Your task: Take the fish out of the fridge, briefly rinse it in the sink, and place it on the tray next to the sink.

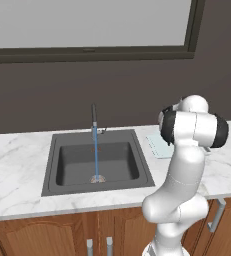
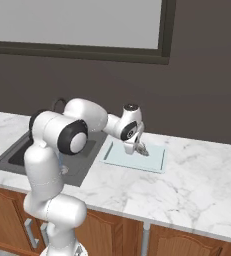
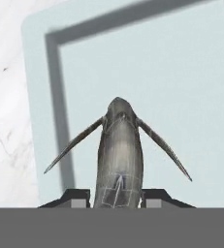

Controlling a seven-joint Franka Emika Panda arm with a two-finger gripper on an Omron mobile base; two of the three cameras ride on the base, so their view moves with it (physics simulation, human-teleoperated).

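Reaching over the tray [image 2: 154, 159], the gripper [image 2: 141, 149] points down at it, and the fish [image 3: 119, 155] sits between the two finger tips [image 3: 74, 197]. From the hand camera the tips stand close on both sides of the fish's body, so the claw is nearly closed around it; whether the pads really press on it I cannot tell for sure. The fish is dark grey, with two thin fins spreading out to the sides, and its far end points toward the tray's inner floor. Behind it lies the pale bluish tray with a raised rim, and past the rim the marble counter [image 3: 7, 121]. In the right base camera the fish is a small dark shape at the claw, just above or on the tray; contact with the tray is not clear. The tray lies on the counter just beside the sink [image 1: 54, 165]. Water runs in a thin blue stream [image 1: 95, 155] from the tap [image 1: 93, 117] into the basin.
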